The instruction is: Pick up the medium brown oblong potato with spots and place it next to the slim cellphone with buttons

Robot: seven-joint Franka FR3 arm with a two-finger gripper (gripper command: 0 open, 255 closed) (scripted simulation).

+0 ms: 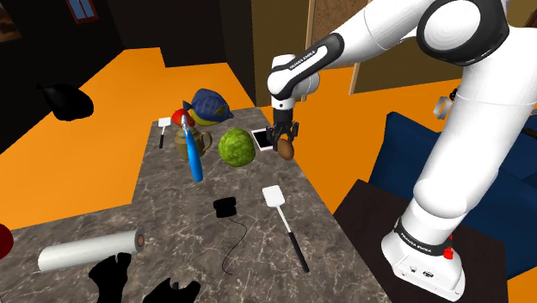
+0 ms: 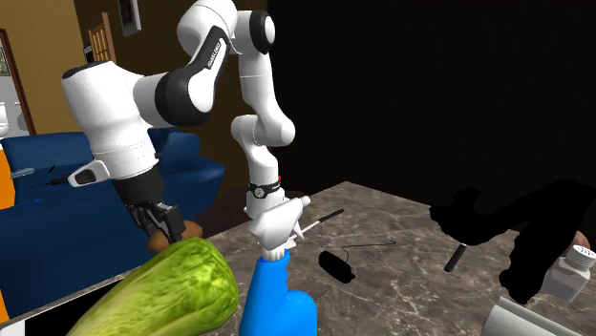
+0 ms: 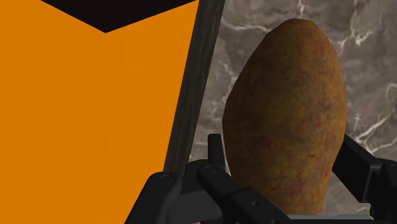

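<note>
Ok, gripper (image 1: 285, 142) jaws pinching brown speckled potato (image 3: 286, 114), its tip past fingertips; cellphone (image 1: 261, 138) just beside jaws, marbled tabletop (image 1: 172, 198) under them. Arm (image 1: 344, 47) lettering: FRANKA EMIKA.

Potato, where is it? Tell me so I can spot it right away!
Find the grey marbled table, then the big green leafy ball on it. Just to the shoulder view's right of that, the black gripper clasps the potato. It is brown and egg-shaped, while the phone beside it is flat and white.
</note>
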